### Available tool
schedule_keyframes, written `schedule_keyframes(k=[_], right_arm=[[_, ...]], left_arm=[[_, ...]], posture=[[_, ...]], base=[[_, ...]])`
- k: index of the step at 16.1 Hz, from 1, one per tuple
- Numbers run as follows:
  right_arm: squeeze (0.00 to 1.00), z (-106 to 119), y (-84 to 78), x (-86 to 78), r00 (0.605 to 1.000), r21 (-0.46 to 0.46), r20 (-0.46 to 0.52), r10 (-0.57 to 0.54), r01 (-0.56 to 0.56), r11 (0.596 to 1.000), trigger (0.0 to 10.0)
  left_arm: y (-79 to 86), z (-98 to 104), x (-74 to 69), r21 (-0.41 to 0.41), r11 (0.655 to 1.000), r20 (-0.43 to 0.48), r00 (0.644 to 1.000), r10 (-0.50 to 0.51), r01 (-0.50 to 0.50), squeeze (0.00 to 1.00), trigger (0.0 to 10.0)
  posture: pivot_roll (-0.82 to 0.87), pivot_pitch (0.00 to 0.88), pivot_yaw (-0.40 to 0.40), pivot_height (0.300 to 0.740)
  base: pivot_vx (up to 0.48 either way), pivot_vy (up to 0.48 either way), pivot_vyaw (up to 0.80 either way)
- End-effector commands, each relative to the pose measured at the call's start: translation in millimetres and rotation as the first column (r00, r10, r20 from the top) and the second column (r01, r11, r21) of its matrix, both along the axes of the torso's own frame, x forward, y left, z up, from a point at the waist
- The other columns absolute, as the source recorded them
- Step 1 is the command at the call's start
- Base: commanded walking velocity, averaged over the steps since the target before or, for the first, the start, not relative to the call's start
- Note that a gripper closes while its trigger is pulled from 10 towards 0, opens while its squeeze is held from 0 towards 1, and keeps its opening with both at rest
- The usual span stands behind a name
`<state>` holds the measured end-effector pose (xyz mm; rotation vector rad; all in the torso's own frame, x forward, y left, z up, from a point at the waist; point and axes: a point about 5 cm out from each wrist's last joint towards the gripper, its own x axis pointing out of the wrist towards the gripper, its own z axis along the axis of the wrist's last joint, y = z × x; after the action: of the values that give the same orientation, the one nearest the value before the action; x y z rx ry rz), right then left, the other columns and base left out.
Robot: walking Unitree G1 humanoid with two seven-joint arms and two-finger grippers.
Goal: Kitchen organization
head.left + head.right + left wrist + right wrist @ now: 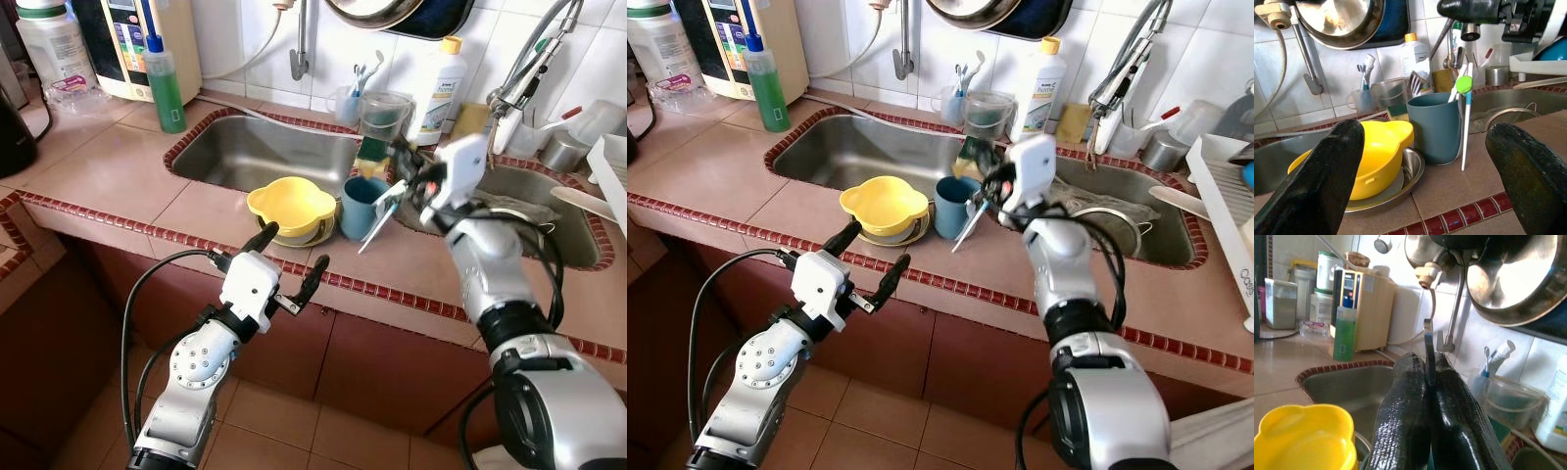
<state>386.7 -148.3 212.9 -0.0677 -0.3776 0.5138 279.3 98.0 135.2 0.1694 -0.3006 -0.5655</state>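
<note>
Yellow bowl (291,206), one; teal cup (363,207), one; right gripper (1428,382) pinching utensil (376,220); left gripper (292,257) wide.

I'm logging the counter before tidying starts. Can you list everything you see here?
Yellow bowl: one, on a steel plate, counter edge.
Cup: one, teal, beside the bowl.
Utensil: one, a metal fork, held up over the cup.
Soap bottle: one, green, left of the sink.
White bottle: one, yellow cap, behind the sink.
Left pincer: open, before the counter.
Right pincer: shut on the utensil.
</note>
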Motion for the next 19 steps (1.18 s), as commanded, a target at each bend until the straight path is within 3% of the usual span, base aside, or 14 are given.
schedule_keyframes(k=[1,6,9,13,14,16,19], right_arm=[[0.00,12.9,-1.6,1.8,1.000,0.012,0.029,0.000,-0.001,1.000,10.0],[0.00,45.9,-1.1,-1.4,0.991,0.086,0.137,0.015,-0.027,0.996,10.0],[0.00,67.3,-2.1,-7.7,0.970,0.106,0.244,-0.017,-0.009,0.994,10.0],[0.00,63.2,-4.9,-13.6,0.956,0.109,0.281,-0.086,0.057,0.992,10.0],[0.00,63.6,-5.1,-16.1,0.952,0.115,0.291,-0.092,0.061,0.991,10.0],[0.00,63.9,-5.2,-19.7,0.948,0.139,0.299,-0.111,0.072,0.988,10.0],[0.00,55.6,-5.6,-24.4,0.947,0.150,0.289,-0.139,0.099,0.984,10.0]], left_arm=[[-3.0,4.8,1.0,0.000,1.000,0.023,1.000,-0.005,0.005,0.00,10.0],[-0.2,7.9,3.3,-0.021,1.000,0.025,1.000,0.012,-0.012,0.00,10.0],[13.6,22.5,17.6,-0.074,0.994,0.039,0.996,0.085,-0.082,0.00,10.0],[36.6,43.4,39.9,-0.127,0.977,0.026,0.984,0.176,-0.171,0.00,10.0],[42.6,47.4,45.2,-0.106,0.976,0.027,0.981,0.192,-0.188,0.00,10.0],[56.4,51.1,58.6,-0.123,0.961,-0.028,0.969,0.246,-0.248,0.00,10.0],[64.3,50.3,61.7,-0.153,0.951,-0.076,0.962,0.261,-0.270,0.00,10.0]], posture=[[-0.02,0.000,-0.057,0.740],[-0.02,0.000,-0.057,0.740],[-0.02,0.000,-0.057,0.740],[-0.02,0.000,-0.046,0.740],[-0.02,0.000,-0.042,0.740],[-0.03,0.000,-0.031,0.740],[-0.05,0.000,-0.008,0.740]], base=[[0.000,0.000,0.00],[0.000,0.000,0.00],[0.000,0.000,0.00],[0.000,0.000,0.00],[0.000,0.000,0.00],[0.000,0.000,0.00],[0.000,0.000,0.00]])
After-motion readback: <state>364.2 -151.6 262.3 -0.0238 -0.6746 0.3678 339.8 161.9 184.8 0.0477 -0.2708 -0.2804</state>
